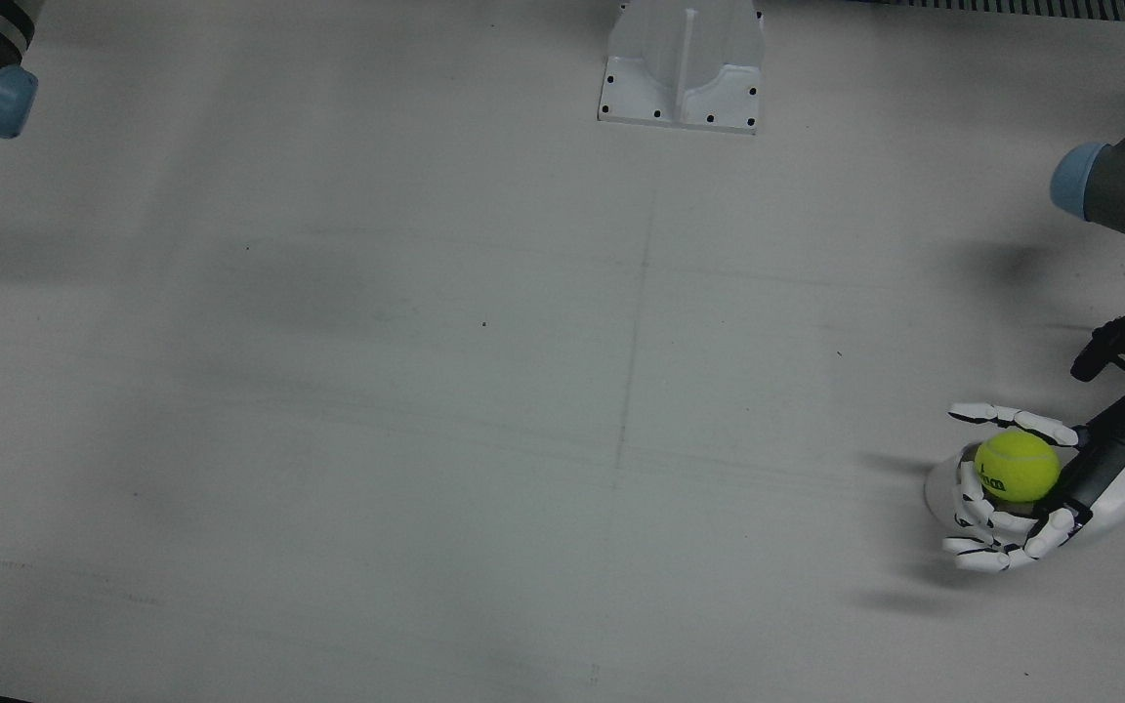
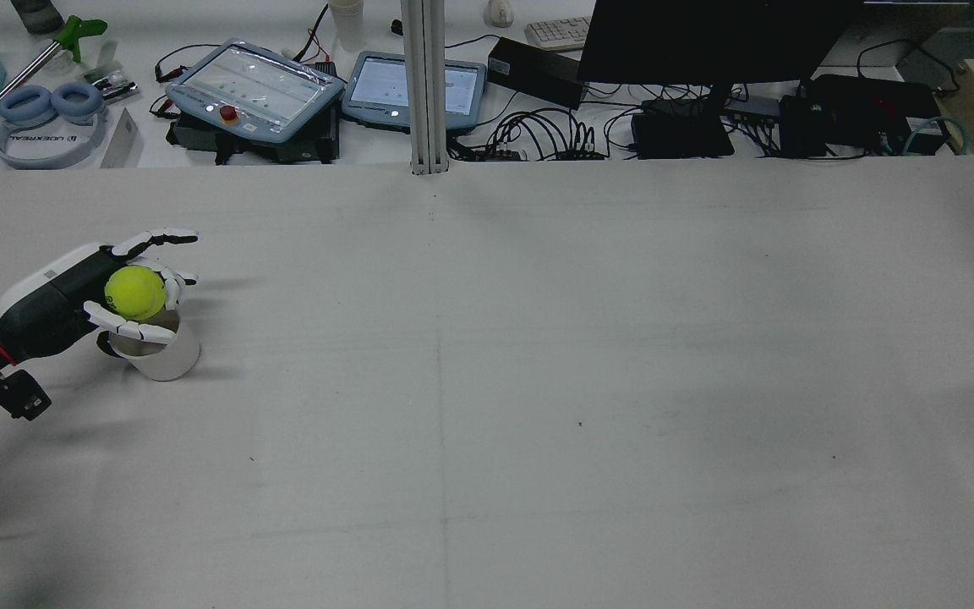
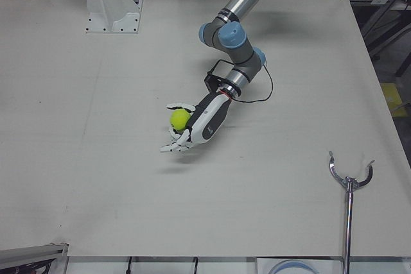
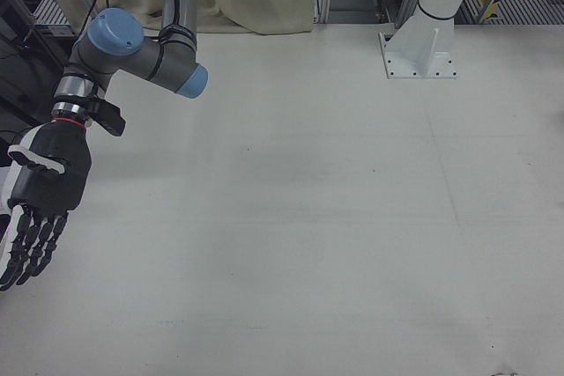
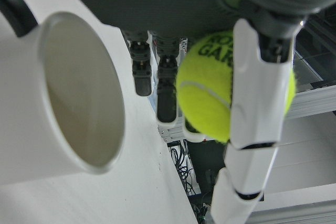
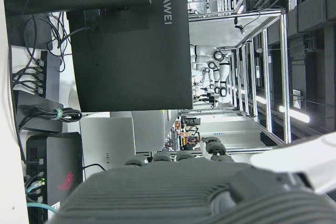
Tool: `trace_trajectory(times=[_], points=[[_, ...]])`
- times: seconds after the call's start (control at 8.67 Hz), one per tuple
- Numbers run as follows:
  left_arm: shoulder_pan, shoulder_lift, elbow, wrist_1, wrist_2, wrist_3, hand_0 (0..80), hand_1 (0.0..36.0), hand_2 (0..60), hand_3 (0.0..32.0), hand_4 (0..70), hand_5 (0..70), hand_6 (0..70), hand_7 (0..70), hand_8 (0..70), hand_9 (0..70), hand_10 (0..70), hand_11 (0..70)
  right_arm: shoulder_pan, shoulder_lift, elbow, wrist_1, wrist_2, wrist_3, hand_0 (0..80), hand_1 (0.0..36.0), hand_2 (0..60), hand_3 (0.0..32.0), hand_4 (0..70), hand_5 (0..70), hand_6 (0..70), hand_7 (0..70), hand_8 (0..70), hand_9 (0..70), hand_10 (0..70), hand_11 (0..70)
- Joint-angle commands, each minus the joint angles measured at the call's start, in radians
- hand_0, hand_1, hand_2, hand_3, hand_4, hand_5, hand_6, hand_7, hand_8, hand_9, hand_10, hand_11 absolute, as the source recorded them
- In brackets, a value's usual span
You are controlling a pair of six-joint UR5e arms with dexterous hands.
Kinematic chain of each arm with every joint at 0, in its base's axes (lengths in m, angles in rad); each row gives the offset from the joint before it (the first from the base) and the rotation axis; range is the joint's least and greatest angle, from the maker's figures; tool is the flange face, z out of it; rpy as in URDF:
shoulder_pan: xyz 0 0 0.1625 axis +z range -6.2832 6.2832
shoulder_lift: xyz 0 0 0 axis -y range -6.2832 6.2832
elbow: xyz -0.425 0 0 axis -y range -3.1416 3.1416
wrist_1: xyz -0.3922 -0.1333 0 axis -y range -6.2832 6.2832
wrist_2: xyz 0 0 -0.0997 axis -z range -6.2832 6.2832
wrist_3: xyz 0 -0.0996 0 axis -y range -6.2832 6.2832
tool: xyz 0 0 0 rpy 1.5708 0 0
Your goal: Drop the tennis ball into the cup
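**Ball held directly over the cup**

While the left hand (image 2: 90, 296) hung low at the left edge of the desk (image 2: 538, 381) in the rear view, it held the yellow tennis ball (image 2: 134, 293) in a curled grasp, fingers (image 2: 128, 330) wrapped under and around it. The ball sat directly above the mouth of the white cup (image 2: 161, 355), which stood upright on the desk beneath the palm. From the front view, the same left hand (image 1: 1061, 488) showed with the tennis ball (image 1: 1016, 467) cradled between the upper and lower fingers, and only a sliver of the cup (image 1: 941, 485) peeked out under them. The left-front view had the left hand (image 3: 202, 123) reaching out from its arm with the tennis ball (image 3: 180, 119) at the fingertips; the cup could not be made out there. Up close, the left hand view showed the cup (image 5: 68, 103) open and holding nothing, with the tennis ball (image 5: 210, 93) just beside its rim and apart from it, one white finger (image 5: 257, 114) lying across the ball.

Far from all this, the right hand (image 4: 40, 195) hung at the opposite side of the desk in the right-front view, fingers stretched out straight and apart, holding nothing.
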Motion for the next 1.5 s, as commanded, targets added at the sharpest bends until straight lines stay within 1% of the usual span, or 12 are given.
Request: trace_trajectory(times=[0.0,0.12,0.23,0.35,0.46,0.58,0.69,0.81,0.92,1.04,1.15,1.38], points=[[0.006,-0.005,0.0,-0.001,0.0,0.0,63.7,27.2,9.0,0.0,4.8,16.2,42.9,46.9,21.5,29.1,13.5,22.5,0.0,0.0,0.0,-0.001,0.0,0.0,0.0,0.0,0.0,0.0,0.0,0.0,0.0,0.0,0.0,0.0,0.0,0.0],[0.004,-0.001,0.001,-0.003,0.0,0.0,63.6,27.7,8.0,0.0,4.3,14.6,33.1,34.1,15.6,21.0,12.1,20.5,0.0,0.0,0.0,-0.001,0.0,0.0,0.0,0.0,0.0,0.0,0.0,0.0,0.0,0.0,0.0,0.0,0.0,0.0],[0.001,0.002,0.001,-0.004,0.0,0.0,63.4,28.4,6.4,0.0,4.0,12.1,20.2,31.3,11.6,18.5,11.7,19.9,0.0,0.0,0.0,-0.001,0.0,0.0,0.0,0.0,0.0,0.0,0.0,0.0,0.0,0.0,0.0,0.0,0.0,0.0],[0.001,0.003,0.001,-0.004,0.0,0.0,63.2,28.1,7.2,0.0,3.9,12.7,23.2,27.2,11.3,16.4,11.2,19.3,0.0,0.0,0.0,-0.001,0.0,0.0,0.0,0.0,0.0,0.0,0.0,0.0,0.0,0.0,0.0,0.0,0.0,0.0],[-0.001,0.005,0.001,-0.007,0.0,-0.001,63.1,27.7,8.3,0.0,3.6,14.2,30.7,23.7,12.4,15.2,11.0,19.0,0.0,0.0,0.0,-0.001,0.0,0.0,0.0,0.0,0.0,0.0,0.0,0.0,0.0,0.0,0.0,0.0,0.0,0.0],[-0.002,0.005,0.0,-0.006,0.0,-0.009,63.1,27.8,8.2,0.0,3.4,13.8,28.5,23.9,11.9,15.1,11.0,18.9,0.0,0.0,0.0,-0.001,0.0,0.0,0.0,0.0,0.0,0.0,0.0,0.0,0.0,0.0,0.0,0.0,0.0,0.0],[-0.01,0.003,-0.009,-0.003,0.001,-0.032,63.5,28.3,8.4,0.0,3.8,13.9,28.7,24.5,11.8,15.1,10.7,18.5,0.0,0.0,0.0,-0.001,0.0,0.0,0.0,0.0,0.0,0.0,0.0,0.0,0.0,0.0,0.0,0.0,0.0,0.0],[-0.064,0.0,-0.04,0.031,0.006,-0.059,65.3,29.0,8.6,0.0,4.3,14.3,30.0,22.4,11.6,13.9,9.2,16.5,0.0,0.0,0.0,-0.001,0.0,0.0,0.0,0.0,0.0,0.0,0.0,0.0,0.0,0.0,0.0,0.0,0.0,0.0],[-0.124,0.0,-0.111,0.098,0.012,-0.066,65.5,29.1,7.7,0.0,3.4,13.7,26.9,17.8,9.8,11.3,7.9,14.5,0.0,0.0,0.0,-0.001,0.0,0.0,0.0,0.0,0.0,0.0,0.0,0.0,0.0,0.0,0.0,0.0,0.0,0.0],[-0.184,0.002,-0.188,0.171,0.017,-0.064,65.7,29.3,4.8,0.0,2.7,11.9,18.3,16.1,7.1,9.5,6.6,12.8,0.0,0.0,0.0,-0.001,0.0,0.0,0.0,0.0,0.0,0.0,0.0,0.0,0.0,0.0,0.0,0.0,0.0,0.0],[-0.236,-0.001,-0.234,0.216,0.024,-0.064,64.0,27.2,3.5,0.0,3.8,13.4,27.7,14.0,9.0,9.2,6.7,12.8,0.0,0.0,0.0,-0.001,0.0,0.0,0.0,0.0,0.0,0.0,0.0,0.0,0.0,0.0,0.0,0.0,0.0,0.0],[-0.333,-0.006,-0.273,0.259,0.057,-0.067,63.7,26.2,2.2,0.0,7.6,13.2,28.7,17.8,9.8,10.9,7.2,13.3,0.0,0.0,0.0,0.0,0.0,0.0,0.0,0.0,0.0,0.0,0.0,0.0,0.0,0.0,0.0,0.0,0.0,0.0]])
